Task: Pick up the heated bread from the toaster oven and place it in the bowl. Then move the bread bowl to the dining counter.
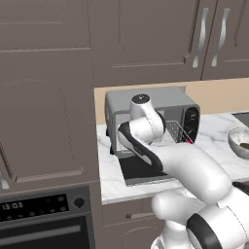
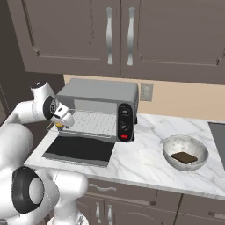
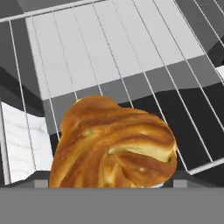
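The heated bread (image 3: 113,144), a golden-brown twisted lump, is very close in the hand view and covers the finger tips. It hangs over the front left corner of the wire rack (image 3: 131,57). In the right base view my gripper (image 2: 60,123) points down at that corner of the toaster oven (image 2: 96,94), with a speck of orange bread (image 2: 58,125) under it; the jaws look closed on the bread's sides. The toaster oven (image 1: 146,104) has its dark door (image 2: 79,151) dropped flat on the counter. The grey bowl (image 2: 169,145) sits to the right and holds a dark brown slab (image 2: 183,157).
The white marble counter (image 2: 145,132) carries the oven and the bowl (image 1: 233,138). Brown wall cabinets (image 2: 118,35) hang above it. A built-in black oven with a clock (image 1: 44,214) is low on the left. A dark cooktop edge (image 2: 218,132) lies at far right.
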